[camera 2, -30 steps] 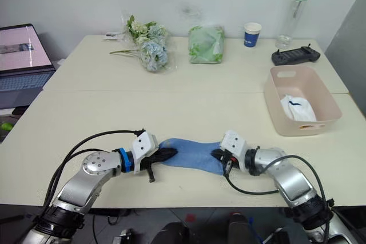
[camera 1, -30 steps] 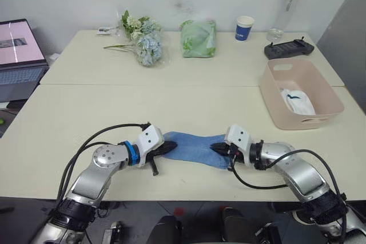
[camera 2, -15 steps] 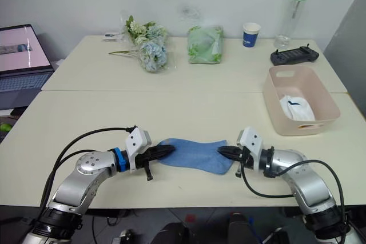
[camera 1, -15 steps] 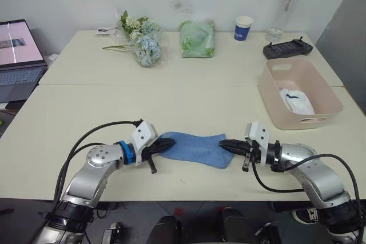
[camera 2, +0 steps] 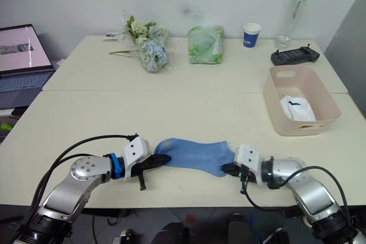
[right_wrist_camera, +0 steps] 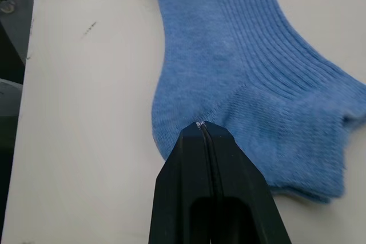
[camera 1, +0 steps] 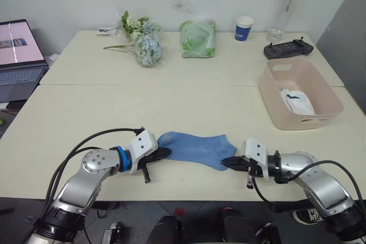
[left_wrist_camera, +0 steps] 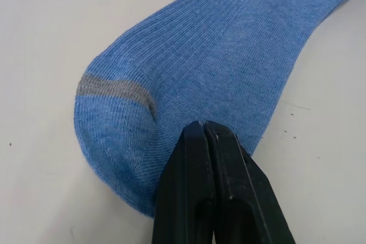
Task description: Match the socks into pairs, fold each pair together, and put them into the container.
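Note:
A light blue sock lies stretched flat near the table's front edge, its toe with a grey stripe to the left. My left gripper is shut on the toe end, fingertips pressed together over the fabric. My right gripper is shut on the sock's right end, its fingertips at the edge by the heel. The pale pink container stands at the right, apart from both grippers, with a white sock bearing a dark mark inside.
At the back of the table stand a bunch of flowers, a green cloth bundle, a blue-and-white paper cup, a clear bottle and a black controller. A laptop sits at the far left.
The right gripper drew back to the right along the sock, to its right end. The left gripper pulled slightly left. The sock now lies longer and flatter.

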### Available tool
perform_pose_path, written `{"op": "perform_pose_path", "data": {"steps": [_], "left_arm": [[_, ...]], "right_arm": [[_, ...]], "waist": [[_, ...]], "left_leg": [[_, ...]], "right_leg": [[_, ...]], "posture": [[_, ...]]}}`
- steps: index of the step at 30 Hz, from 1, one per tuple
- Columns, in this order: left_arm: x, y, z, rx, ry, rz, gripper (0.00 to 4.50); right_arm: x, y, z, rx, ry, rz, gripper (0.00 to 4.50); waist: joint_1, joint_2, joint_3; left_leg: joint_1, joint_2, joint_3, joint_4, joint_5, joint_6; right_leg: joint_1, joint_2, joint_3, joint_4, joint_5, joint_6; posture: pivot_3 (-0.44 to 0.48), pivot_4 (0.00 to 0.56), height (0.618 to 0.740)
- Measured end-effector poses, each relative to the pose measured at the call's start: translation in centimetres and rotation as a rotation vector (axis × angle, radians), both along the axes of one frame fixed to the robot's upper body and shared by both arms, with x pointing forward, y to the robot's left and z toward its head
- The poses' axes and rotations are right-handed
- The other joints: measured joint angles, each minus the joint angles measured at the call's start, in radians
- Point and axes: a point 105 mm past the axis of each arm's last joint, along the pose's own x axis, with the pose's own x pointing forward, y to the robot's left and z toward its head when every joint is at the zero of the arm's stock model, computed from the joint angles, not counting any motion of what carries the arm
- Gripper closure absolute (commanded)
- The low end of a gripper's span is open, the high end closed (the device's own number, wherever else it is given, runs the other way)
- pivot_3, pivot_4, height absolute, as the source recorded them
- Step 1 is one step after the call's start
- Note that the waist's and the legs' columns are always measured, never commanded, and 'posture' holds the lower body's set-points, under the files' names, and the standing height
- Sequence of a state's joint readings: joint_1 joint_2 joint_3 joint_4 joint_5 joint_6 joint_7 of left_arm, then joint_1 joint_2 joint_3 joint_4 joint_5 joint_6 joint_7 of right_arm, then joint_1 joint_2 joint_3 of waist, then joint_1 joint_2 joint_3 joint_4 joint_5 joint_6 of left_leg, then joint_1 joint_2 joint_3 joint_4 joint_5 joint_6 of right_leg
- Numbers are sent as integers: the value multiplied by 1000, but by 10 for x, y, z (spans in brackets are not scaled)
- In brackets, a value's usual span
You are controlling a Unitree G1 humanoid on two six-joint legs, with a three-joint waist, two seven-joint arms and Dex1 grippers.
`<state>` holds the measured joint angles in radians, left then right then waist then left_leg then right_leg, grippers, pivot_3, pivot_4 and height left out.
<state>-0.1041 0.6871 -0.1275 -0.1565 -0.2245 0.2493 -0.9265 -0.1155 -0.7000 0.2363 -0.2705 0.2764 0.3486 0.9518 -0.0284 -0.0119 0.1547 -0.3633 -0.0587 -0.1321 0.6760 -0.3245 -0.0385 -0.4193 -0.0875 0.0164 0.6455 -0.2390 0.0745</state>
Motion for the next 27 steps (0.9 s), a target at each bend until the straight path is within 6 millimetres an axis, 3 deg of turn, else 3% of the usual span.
{"op": "perform_pose_path", "data": {"steps": [2,4,6,10,15,19,21,25,27], "left_arm": [[0,-2,2,-21,8,4,4472],[0,-4,6,-26,-1,1,4472],[0,-4,11,-34,-22,3,4500],[-5,5,24,-80,-55,52,4500],[-12,9,24,-66,-56,66,4500],[-13,9,23,-67,-55,73,4500],[-12,8,25,-70,-66,77,4500],[-11,7,24,-72,-75,89,4500],[-11,7,24,-72,-74,88,4500]], "right_arm": [[4,-3,11,79,48,-61,4500],[7,2,38,221,76,-108,4500],[5,2,55,256,73,-116,4112],[9,-20,44,158,105,-238,2852],[15,-29,26,131,136,-340,1137],[11,-13,5,142,229,-350,1137],[9,-11,5,125,233,-342,1137],[3,-8,4,105,260,-316,1991],[4,-6,3,115,278,-321,2732]], "waist": [[0,0,0],[-1,0,0],[1,0,0],[4,0,0],[1,0,0],[0,0,0],[1,0,0],[1,0,0],[0,0,0]], "left_leg": [[0,0,0,0,0,0],[0,1,0,0,0,0],[0,1,-1,0,0,0],[-1,0,0,0,0,0],[0,0,1,0,0,0],[-1,1,0,0,0,0],[0,0,0,0,0,0],[0,1,0,0,0,0],[0,1,0,0,0,0]], "right_leg": [[0,0,0,0,0,0],[-1,0,0,0,0,0],[0,0,0,0,0,0],[0,0,0,-1,0,0],[0,0,0,0,0,0],[-1,0,0,0,0,0],[0,0,0,0,0,0],[0,0,-1,0,0,0],[0,0,0,0,0,0]], "posture": [[0,150,740],[0,150,740],[0,150,740],[0,150,740],[0,150,740],[0,150,740],[0,150,740],[0,150,740],[0,150,740]]}}
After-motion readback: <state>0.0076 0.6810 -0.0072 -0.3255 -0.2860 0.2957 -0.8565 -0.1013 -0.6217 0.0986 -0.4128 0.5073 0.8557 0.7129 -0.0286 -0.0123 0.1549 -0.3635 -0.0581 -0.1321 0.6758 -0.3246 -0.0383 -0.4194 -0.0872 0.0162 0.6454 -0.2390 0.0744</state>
